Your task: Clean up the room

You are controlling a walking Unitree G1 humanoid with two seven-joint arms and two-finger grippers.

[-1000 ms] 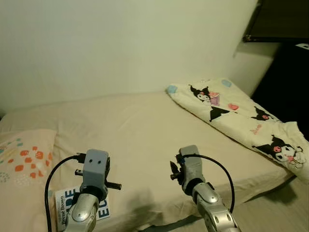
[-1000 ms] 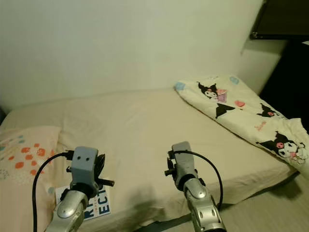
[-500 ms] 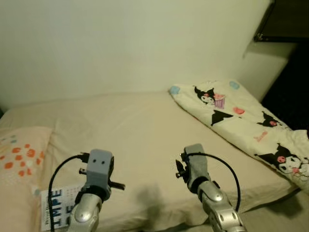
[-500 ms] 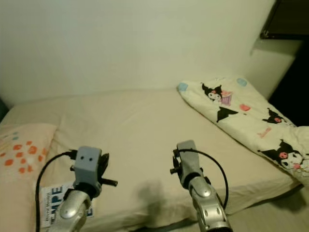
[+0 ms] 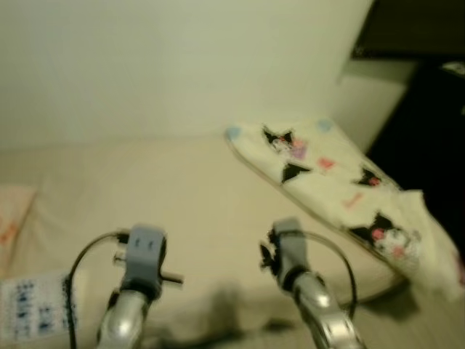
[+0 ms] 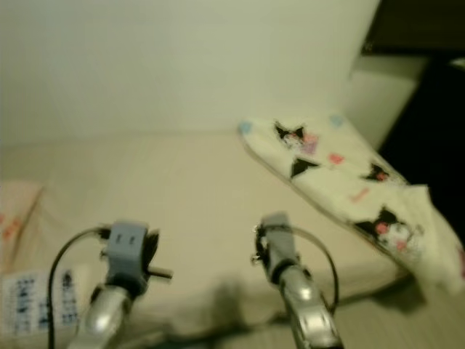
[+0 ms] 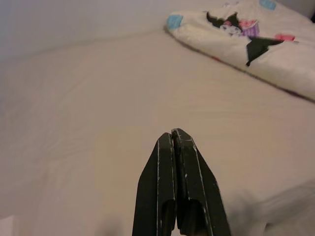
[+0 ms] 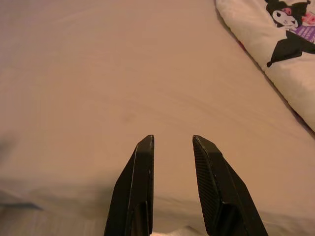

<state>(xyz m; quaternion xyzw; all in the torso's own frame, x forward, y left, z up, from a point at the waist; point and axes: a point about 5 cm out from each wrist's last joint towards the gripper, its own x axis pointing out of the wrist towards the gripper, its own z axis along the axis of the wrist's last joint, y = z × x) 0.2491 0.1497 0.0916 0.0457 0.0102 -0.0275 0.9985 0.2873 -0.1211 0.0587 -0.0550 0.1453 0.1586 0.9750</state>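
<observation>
A bed (image 5: 182,196) with a beige sheet lies before me. A cream quilt (image 5: 327,182) printed with black cartoon figures is folded along its right side and hangs off the corner. A white book (image 5: 29,309) with blue lettering lies near the bed's front left edge. My left gripper (image 7: 173,135) is shut, with nothing between its fingers, held over the sheet. My right gripper (image 8: 172,140) is open above the bare sheet, with the quilt (image 8: 280,44) off to one side. Both wrists (image 5: 145,251) (image 5: 287,247) are raised over the front of the bed.
A pale wall (image 5: 182,65) runs behind the bed. A dark shelf or cabinet (image 5: 421,65) stands at the far right. A patterned pillow (image 5: 11,218) shows at the left edge. Floor (image 5: 407,320) lies at the lower right. The eye views are blurred.
The whole picture has shifted left and blurred, so the camera has turned to the right. The pillow is now mostly out of sight. The arms have moved to the right.
</observation>
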